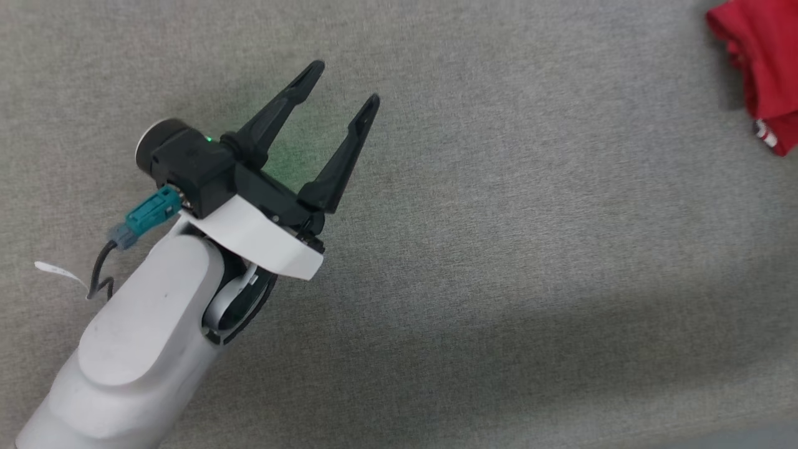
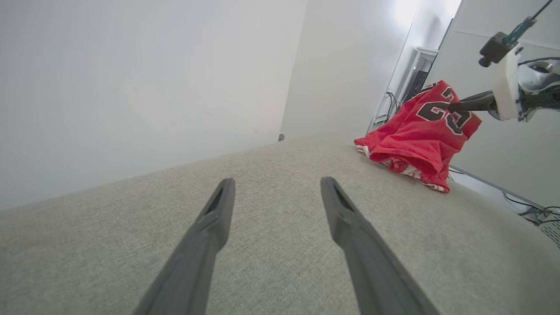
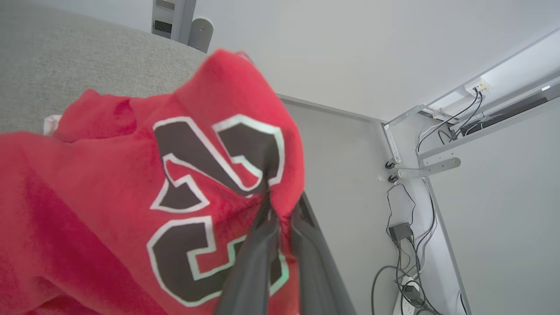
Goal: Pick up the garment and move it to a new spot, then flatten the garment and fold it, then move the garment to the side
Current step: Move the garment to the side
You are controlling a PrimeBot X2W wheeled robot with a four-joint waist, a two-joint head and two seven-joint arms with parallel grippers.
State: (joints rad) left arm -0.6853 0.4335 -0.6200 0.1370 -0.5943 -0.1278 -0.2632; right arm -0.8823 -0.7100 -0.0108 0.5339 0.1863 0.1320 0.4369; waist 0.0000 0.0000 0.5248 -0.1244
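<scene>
Left gripper empty, right gripper pinching the garment
Upper left, spread fingers hover over grey cloth. Upper right, the garment hangs bunched from a pinch at its number (soft, light, droopy: shoulders or hem should spread it better).

- The left gripper spreads its two dark fingers wide, well apart from the garment.
- The red garment lies bunched up, with one part lifted.
- The right gripper pinches the garment's lifted part.
- A grey cloth top lies under the garment.

Red garment, black white-outlined numerals, grey surface
</scene>
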